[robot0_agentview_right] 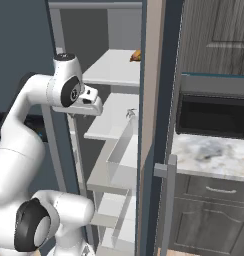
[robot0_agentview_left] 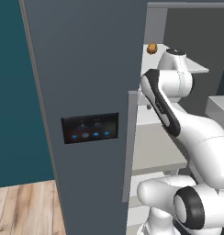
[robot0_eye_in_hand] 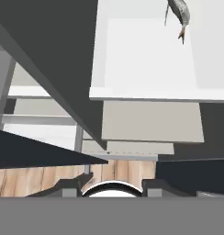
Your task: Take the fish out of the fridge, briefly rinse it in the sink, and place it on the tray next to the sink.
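The fridge [robot0_agentview_right: 121,150] stands open, white shelves bare but for an orange item [robot0_agentview_right: 136,55] up top and a grey fish lower down. The arm's end effector [robot0_agentview_right: 89,102] reaches inside. A marble worktop [robot0_agentview_right: 214,155] lies right.

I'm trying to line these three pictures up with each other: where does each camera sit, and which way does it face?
Left base view: behind the arm's left, facing the fridge door and its control panel; the white arm rises at lower right.
Right base view: behind the arm's right, looking into the open fridge; arm at lower left.
Hand view: on the hand, looking along the claw at the white shelves and the fish.
Shared: both base views show the fridge shelves and arm.
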Available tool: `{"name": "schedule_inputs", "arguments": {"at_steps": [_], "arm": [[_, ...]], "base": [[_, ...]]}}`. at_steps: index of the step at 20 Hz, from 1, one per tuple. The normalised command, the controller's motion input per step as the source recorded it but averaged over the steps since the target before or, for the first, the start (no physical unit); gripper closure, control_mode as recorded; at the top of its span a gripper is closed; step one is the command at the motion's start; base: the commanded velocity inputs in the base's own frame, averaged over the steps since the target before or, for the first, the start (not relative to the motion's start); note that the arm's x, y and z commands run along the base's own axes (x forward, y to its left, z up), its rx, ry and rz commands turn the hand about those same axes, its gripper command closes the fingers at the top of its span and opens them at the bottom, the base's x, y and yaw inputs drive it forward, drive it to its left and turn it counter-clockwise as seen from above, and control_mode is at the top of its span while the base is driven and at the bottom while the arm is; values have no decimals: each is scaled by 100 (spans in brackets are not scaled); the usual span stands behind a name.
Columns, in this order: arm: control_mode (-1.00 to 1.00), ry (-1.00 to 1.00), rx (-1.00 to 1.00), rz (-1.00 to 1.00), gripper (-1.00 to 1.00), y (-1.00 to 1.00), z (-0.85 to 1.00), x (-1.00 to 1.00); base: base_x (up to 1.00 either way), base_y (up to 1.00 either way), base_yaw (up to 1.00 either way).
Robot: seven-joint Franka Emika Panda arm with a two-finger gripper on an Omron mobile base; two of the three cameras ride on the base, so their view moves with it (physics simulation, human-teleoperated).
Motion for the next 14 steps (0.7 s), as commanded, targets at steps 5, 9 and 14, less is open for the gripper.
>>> {"name": "schedule_inputs", "arguments": {"at_steps": [5, 9, 14], "arm": [[-100, 0, 0, 0, -100, 0, 0, 10], [-100, -7, 0, 0, -100, -13, 0, 10], [-100, -20, 0, 0, -100, -62, 0, 13]], "base": [[0, 0, 0], [0, 0, 0], [0, 0, 0]]}}
